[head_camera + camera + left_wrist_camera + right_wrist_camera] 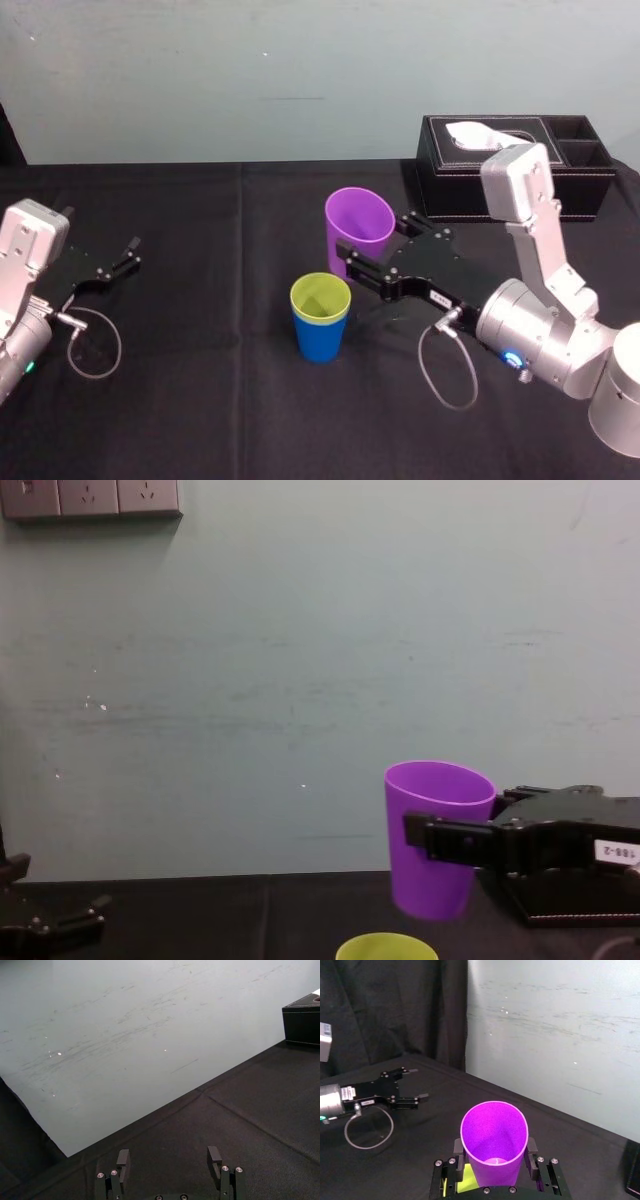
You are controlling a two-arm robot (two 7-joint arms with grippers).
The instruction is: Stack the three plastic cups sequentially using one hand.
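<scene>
Two cups sat nested on bench (200,400), yellow-green cup (320,293) inside blue cup (320,342); right gripper (368,255) clamped purple cup (360,222), seemingly airborne, unstacked. Left gripper (168,1160) parked, fingers apart.

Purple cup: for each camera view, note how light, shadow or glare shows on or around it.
Head view: even light; the purple cup in the right gripper throws no clear shadow on the black cloth. Right wrist view: its inside glows bright, with a paler patch at the bottom. Chest view: its rim is lighter than its side; small bright specks dot the wall behind.
</scene>
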